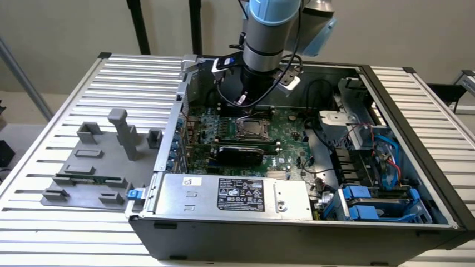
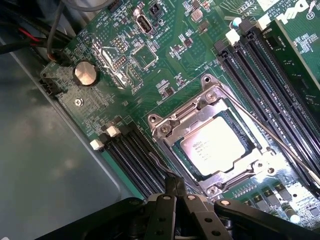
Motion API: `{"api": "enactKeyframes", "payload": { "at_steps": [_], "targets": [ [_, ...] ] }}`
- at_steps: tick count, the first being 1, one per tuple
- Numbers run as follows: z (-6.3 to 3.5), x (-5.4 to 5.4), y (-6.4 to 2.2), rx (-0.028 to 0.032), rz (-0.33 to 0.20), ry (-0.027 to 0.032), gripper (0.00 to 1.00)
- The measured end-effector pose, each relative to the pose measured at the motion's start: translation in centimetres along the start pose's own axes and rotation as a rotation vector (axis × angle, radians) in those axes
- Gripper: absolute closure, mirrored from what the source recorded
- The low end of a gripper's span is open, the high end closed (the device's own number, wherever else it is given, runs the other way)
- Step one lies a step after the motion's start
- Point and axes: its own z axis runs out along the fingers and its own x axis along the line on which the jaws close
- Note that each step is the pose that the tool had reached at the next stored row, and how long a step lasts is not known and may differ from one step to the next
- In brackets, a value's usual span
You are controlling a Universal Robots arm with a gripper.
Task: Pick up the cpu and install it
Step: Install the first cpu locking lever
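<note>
The cpu, a flat square chip with a silvery top, lies seated inside the metal socket frame on the green motherboard. In the exterior view the cpu sits in the middle of the board inside the open computer case. My gripper hovers just beside the socket's edge, its two black fingers pressed together and shut with nothing between them. From the exterior view the gripper hangs from the arm right above the socket, a little toward the case's back wall.
Black memory slots flank the socket on both sides, and a coin battery sits near the case wall. A power supply fills the case front, with blue drive cages beside it. A grey fixture plate holds a green memory stick.
</note>
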Motion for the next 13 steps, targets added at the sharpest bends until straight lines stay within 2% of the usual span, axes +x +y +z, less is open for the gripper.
{"api": "enactKeyframes", "payload": {
  "at_steps": [13],
  "targets": [
    [0.19, 0.18, -0.13, -0.0007, 0.0, 0.0008, 0.89]
  ]
}}
